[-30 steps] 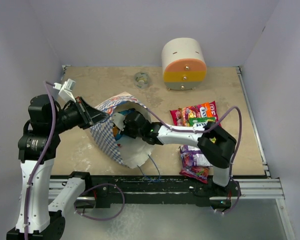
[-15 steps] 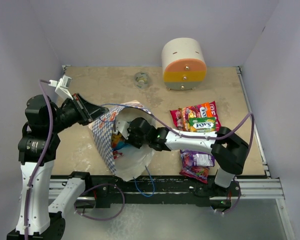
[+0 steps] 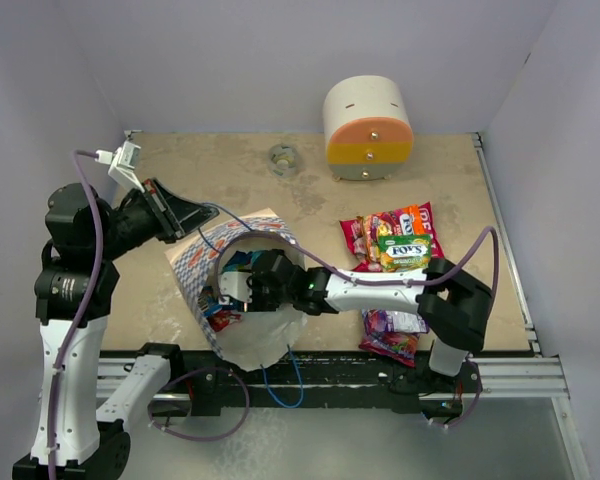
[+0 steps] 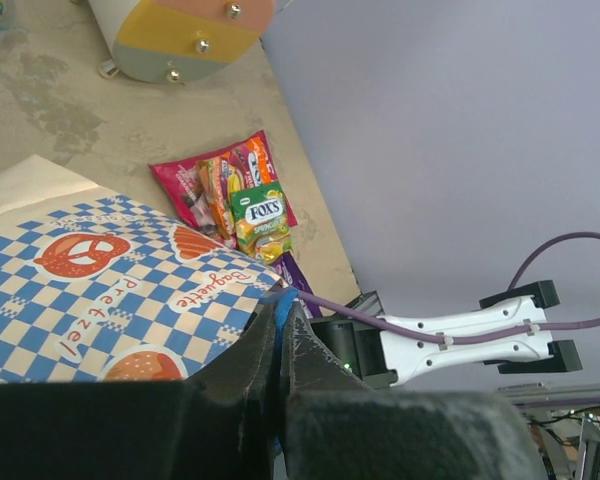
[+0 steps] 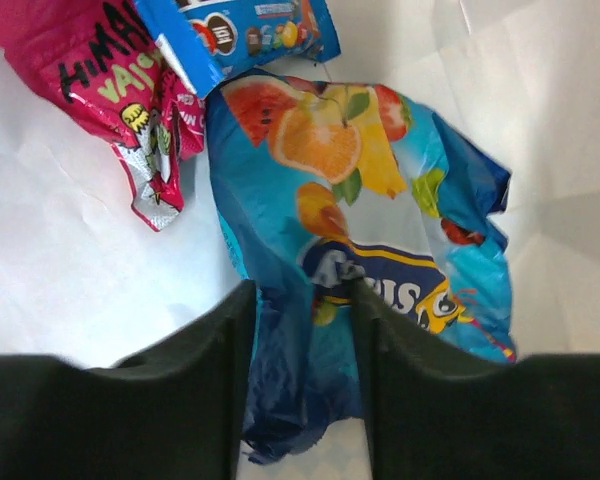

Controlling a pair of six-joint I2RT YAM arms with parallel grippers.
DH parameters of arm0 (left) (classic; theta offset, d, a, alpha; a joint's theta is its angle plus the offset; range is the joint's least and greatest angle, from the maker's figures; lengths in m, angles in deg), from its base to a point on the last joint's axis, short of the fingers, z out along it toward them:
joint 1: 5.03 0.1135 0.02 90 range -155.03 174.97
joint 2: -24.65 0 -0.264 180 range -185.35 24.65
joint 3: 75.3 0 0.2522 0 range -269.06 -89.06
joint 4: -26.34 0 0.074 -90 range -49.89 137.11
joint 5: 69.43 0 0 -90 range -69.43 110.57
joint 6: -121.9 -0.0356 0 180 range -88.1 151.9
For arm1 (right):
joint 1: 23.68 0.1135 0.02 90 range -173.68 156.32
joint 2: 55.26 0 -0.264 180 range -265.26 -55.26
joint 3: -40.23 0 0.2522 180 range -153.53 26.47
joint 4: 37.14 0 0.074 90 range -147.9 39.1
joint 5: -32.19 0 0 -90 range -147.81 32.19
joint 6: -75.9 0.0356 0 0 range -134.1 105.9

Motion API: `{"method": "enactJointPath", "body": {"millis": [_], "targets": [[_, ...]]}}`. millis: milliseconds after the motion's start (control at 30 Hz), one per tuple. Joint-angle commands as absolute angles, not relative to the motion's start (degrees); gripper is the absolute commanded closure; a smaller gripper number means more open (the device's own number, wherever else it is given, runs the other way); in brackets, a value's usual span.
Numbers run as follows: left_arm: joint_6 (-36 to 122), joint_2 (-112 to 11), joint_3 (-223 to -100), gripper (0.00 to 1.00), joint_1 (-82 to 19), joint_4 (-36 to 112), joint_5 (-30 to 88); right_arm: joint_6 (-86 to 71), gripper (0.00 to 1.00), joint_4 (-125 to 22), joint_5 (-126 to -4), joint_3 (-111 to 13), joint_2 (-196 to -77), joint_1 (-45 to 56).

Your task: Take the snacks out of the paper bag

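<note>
Snacks [image 5: 370, 230] glossy, crinkled; paper bag [image 3: 187, 266] blue-checkered.

Paper bag [image 3: 192, 272]: I see it lying on its side at 8 o'clock on the tabletop [image 3: 450, 180], mouth gaping toward 4 o'clock.
Left claw [image 3: 202, 222]: pinched on the bag's blue cord handle.
Right claw [image 3: 242, 287]: inside the mouth; its jaws are partly open.
Snacks [image 3: 392, 235]: one pile at 3 o'clock, loose packets [image 3: 390, 330] at 4 o'clock, a few inside the bag.
Drawer box [image 3: 368, 125]: at 1 o'clock.
</note>
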State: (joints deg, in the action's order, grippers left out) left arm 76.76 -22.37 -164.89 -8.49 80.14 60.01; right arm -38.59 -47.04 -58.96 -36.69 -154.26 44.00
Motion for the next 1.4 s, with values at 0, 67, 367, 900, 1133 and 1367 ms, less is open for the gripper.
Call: {"method": "enactJointPath", "body": {"millis": [0,67,367,900,1133,1367], "targets": [[77.02,-21.24,-166.61,1.00,-8.63,76.60,62.63,-48.99,0.44,-42.22,-58.93,-38.66,-155.81,44.09],[77.15,-21.09,-166.75,1.00,-8.63,76.69,63.26,-51.13,0.35,-40.46,-58.00,-38.36,-156.09,44.11],[76.10,-21.70,-167.83,1.00,-8.64,78.21,63.51,-56.83,0.19,-38.99,-46.45,-39.97,-160.44,44.09],[71.91,-24.79,-172.10,1.00,-8.67,82.51,63.68,-65.61,0.36,-31.31,-40.90,-38.57,-164.35,43.12],[69.60,-25.95,-174.75,1.00,-8.63,86.84,58.40,-60.44,0.76,-35.26,-42.85,-40.64,-160.13,43.19],[65.57,-27.69,-179.88,1.00,-8.63,91.24,51.45,-54.24,1.00,-41.90,-43.56,-44.28,-156.04,43.18]]}}
